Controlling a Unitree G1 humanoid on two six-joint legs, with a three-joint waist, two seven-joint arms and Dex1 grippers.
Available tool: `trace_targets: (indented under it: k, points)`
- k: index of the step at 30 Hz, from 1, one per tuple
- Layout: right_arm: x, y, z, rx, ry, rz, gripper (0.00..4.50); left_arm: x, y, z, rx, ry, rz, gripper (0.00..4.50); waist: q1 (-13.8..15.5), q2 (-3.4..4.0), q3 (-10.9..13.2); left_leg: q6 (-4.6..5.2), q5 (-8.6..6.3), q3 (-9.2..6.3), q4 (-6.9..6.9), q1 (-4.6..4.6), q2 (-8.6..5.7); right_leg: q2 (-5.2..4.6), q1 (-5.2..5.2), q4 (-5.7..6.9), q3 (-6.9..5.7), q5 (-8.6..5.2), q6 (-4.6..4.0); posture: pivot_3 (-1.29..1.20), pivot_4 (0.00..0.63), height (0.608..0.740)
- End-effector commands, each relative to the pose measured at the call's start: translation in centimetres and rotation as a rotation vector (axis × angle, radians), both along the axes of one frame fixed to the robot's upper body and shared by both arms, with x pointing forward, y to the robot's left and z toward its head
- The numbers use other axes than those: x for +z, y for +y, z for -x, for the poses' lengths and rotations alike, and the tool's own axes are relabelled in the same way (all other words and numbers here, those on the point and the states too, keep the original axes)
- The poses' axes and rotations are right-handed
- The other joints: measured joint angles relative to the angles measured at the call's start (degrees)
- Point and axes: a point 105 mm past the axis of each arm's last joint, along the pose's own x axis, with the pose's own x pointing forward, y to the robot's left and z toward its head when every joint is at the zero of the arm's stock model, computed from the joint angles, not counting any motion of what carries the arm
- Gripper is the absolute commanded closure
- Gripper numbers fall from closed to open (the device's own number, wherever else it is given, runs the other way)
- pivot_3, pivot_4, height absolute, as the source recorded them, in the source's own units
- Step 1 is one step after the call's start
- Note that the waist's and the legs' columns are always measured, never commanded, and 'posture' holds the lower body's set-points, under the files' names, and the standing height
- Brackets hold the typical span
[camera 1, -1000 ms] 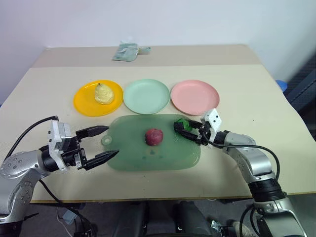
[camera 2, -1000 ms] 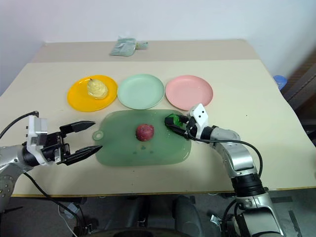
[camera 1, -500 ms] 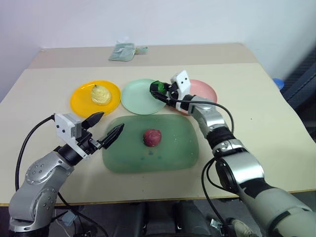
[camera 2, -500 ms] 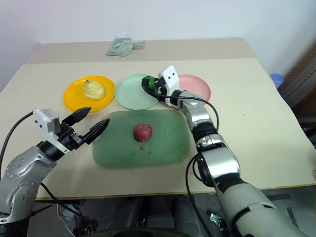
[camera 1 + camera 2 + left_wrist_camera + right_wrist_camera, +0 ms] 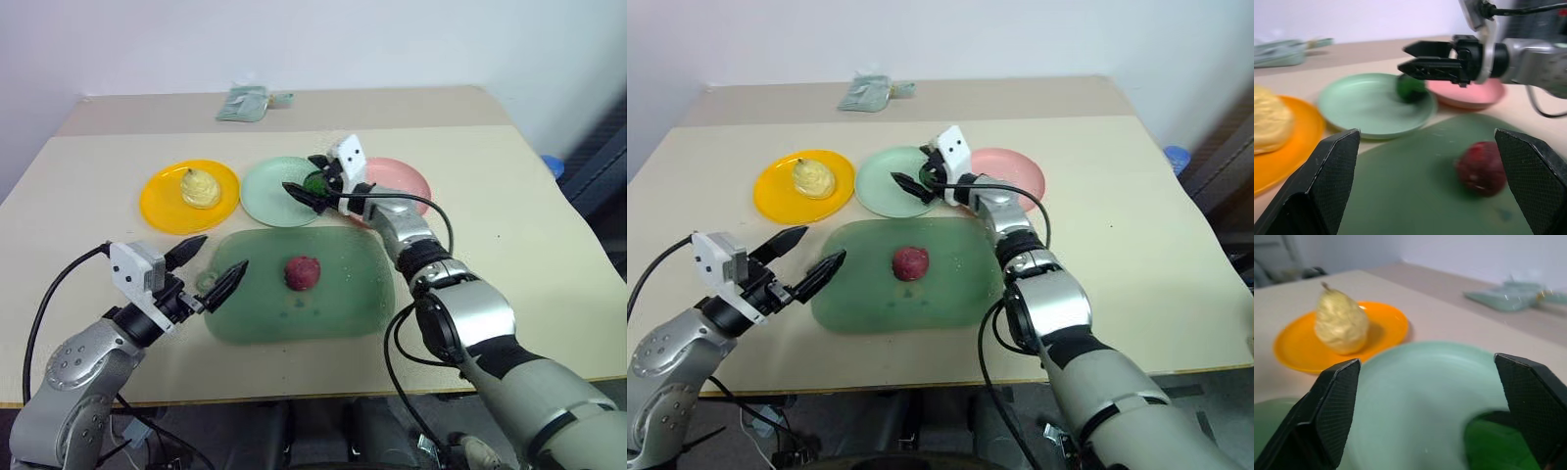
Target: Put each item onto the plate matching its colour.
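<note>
Left eye view: the right gripper [image 5: 300, 188] hangs spread over the mint plate [image 5: 279, 193] at upper centre – the green ball [image 5: 315, 182] lies on that plate's right edge, let go. The pear [image 5: 200, 186] sits on the yellow plate [image 5: 167, 208]; the pink plate [image 5: 409, 178] is bare.

Left wrist view: the left gripper [image 5: 1427, 166] is spread – the red lump [image 5: 1481, 168] rests on the tray [image 5: 1415, 196].

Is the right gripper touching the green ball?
Apart. In the left wrist view the right gripper hangs open above the green ball, which sits on the mint plate.
</note>
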Motion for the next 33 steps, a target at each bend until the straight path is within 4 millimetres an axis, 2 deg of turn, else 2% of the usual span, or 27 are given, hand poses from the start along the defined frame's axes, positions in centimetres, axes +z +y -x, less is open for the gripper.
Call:
trace_targets:
  k: [1,3,6,10,15,23,33]
  points:
    - [0.9,-1.5,1.9,0.065,-0.032,-0.026,0.02,0.9,0.1,1.1,-0.094,-0.042,-0.008,0.00,-0.09,0.01,-0.01,0.00,0.00,0.01,-0.01,0.00,0.00,-0.01,0.00,-0.01,0.00,0.00,0.00,0.00,0.150,0.740]
    - [-0.3,-3.2,5.0,0.099,0.014,-0.021,0.02,0.2,0.7,1.9,-0.182,-0.009,-0.045,0.00,-0.03,0.04,-0.02,0.13,-0.07,-0.01,-0.06,0.00,0.01,-0.01,-0.02,-0.01,0.00,-0.01,-0.01,0.00,0.150,0.740]
    - [-1.1,-4.0,8.8,0.138,0.083,-0.015,0.02,-0.3,1.5,2.7,-0.258,0.022,-0.071,0.00,0.02,0.20,0.05,0.25,-0.15,-0.02,-0.12,-0.02,0.03,-0.01,-0.06,-0.02,0.01,-0.03,-0.05,0.00,0.150,0.740]
    - [-1.7,-4.1,11.8,0.160,0.163,-0.017,0.02,-0.5,2.4,2.7,-0.316,0.045,-0.094,0.00,-0.28,0.27,0.08,0.28,-0.17,0.01,-0.13,0.06,0.07,0.00,-0.04,-0.01,0.04,0.01,-0.14,0.00,0.150,0.740]
    - [-2.3,-3.0,12.5,0.178,0.207,-0.011,0.02,-0.2,2.0,2.2,-0.356,0.043,-0.107,0.00,0.19,0.25,0.07,0.29,-0.18,-0.01,-0.12,0.10,0.07,-0.01,0.04,-0.04,0.01,0.02,-0.14,0.00,0.150,0.740]
    - [-4.2,-0.9,11.1,0.219,0.261,0.010,0.02,0.1,1.9,2.9,-0.374,0.041,-0.130,0.00,-0.12,0.24,0.07,0.32,-0.19,0.00,-0.14,0.07,0.06,-0.03,-0.01,-0.06,0.00,0.02,-0.14,0.00,0.150,0.740]
    - [-7.1,0.6,11.0,0.277,0.309,0.056,0.02,0.5,1.8,3.4,-0.373,0.047,-0.147,0.00,0.07,0.23,0.06,0.32,-0.19,0.00,-0.11,0.07,0.06,-0.03,0.00,-0.06,-0.01,0.02,-0.14,0.00,0.150,0.740]
